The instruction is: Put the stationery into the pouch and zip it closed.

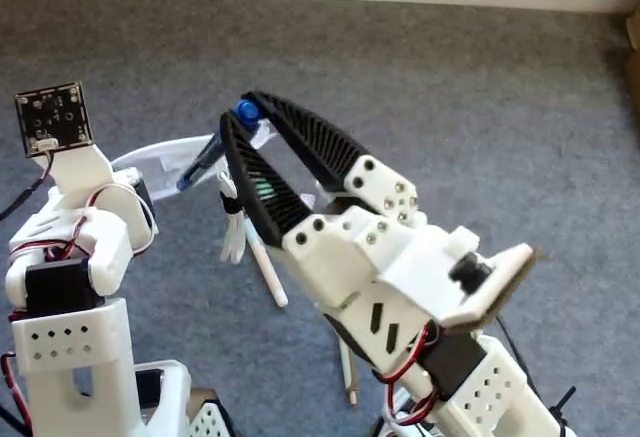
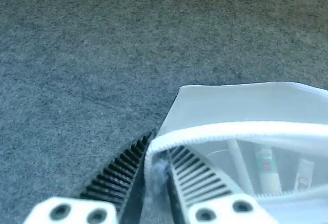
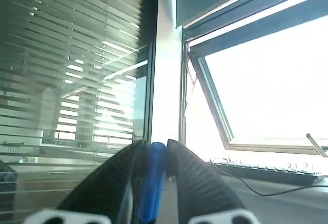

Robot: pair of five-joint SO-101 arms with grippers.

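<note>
Two holds logged. The left gripper (image 2: 156, 175) is clenched on the open rim of the pouch (image 2: 241, 106). The right gripper (image 1: 243, 119) is pinching a blue pen (image 3: 152, 183), raised just beside the pouch mouth. We judge the pen light, stiff and slick, and the pouch limp, best held by its zip edge.

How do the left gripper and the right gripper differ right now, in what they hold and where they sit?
The left gripper is shut on the white edge of the pouch; the right gripper is shut on a blue pen. The left gripper sits low, facing the grey carpet; the right gripper is raised and faces a window. Both have ribbed black fingers closed on a thing.
</note>
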